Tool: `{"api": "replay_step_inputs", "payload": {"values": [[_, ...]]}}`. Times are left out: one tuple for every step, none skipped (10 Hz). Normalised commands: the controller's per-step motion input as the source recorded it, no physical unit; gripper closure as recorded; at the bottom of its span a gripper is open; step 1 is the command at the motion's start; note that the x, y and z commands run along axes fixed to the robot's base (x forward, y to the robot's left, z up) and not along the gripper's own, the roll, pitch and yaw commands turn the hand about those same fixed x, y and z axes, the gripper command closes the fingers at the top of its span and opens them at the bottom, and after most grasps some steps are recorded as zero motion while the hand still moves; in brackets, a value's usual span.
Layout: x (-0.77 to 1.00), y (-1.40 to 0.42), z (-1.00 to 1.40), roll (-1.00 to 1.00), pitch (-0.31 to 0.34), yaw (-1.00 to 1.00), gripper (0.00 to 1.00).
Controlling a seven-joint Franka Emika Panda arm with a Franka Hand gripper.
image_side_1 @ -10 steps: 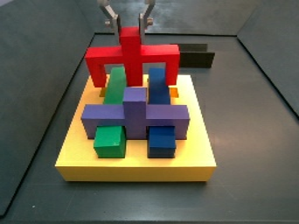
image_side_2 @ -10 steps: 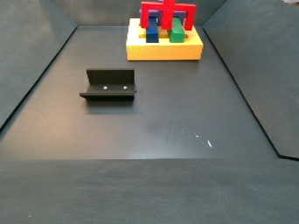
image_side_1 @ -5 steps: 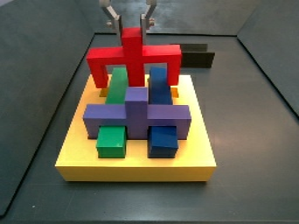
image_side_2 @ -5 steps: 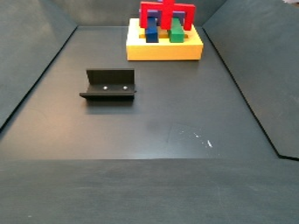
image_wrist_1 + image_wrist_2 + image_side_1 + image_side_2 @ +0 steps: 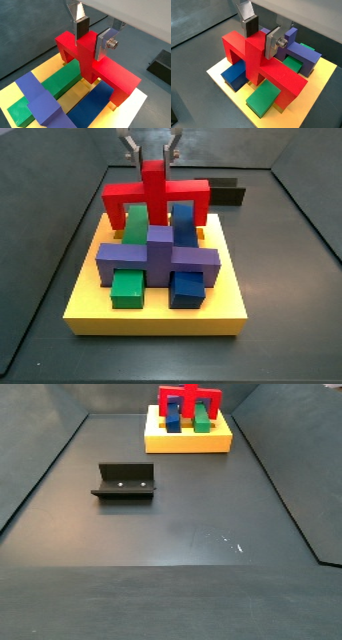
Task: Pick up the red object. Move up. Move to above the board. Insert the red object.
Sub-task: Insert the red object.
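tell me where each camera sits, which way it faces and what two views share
Wrist view: on the arm, looking down at the gripper around the bright red arch piece.
Wrist view: same mount, other side; gripper fingers show.
Side view: low at the thick yellow board, facing along it; fingertips show above.
Side view: far across the floor, behind the dark L-shaped fixture; no arm shows.
All share the red piece.

floor (image 5: 174, 524): dark grey, matte, flat; a few small pale scuff marks (image 5: 231, 542) towards one side; a soft pale sheen across its middle
walls (image 5: 120, 396): dark grey panels rising from the floor edges at the back and both sides in both side views; seams show as thin black lines
fixture (image 5: 126, 481): standing alone on the open floor; in a side view (image 5: 230, 194) it shows near the back wall
light: even and diffuse; no hard shadows
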Motion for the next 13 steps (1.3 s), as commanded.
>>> {"api": "replay_step_inputs", "payload": {"values": [[-0.12,0.0,-0.18,0.02,-0.006,0.0,1.0],[-0.08,0.0,-0.05,0.0,0.0,0.04,1.0],[0.0,-0.01,0.0,0.0,0.0,0.11,1.0],[0.0,0.0,0.0,-0.04,0.0,0.1,1.0],[0.0,0.0,0.01,-0.06,0.0,0.11,1.0],[0.0,0.0,0.0,-0.06,0.0,0.12,1.0],[0.0,0.0,0.0,-0.06,0.0,0.11,1.0],[0.0,0.0,0.0,-0.1,-0.001,0.11,1.0],[-0.09,0.0,0.07,-0.13,-0.014,0.06,1.0],[-0.02,0.0,0.14,-0.07,0.0,0.04,1.0],[0.0,-0.03,0.13,-0.03,0.0,0.01,1.0],[0.0,0.0,-0.01,0.0,-0.007,0.0,1.0],[-0.03,0.0,-0.1,0.0,-0.037,0.0,1.0]]}}
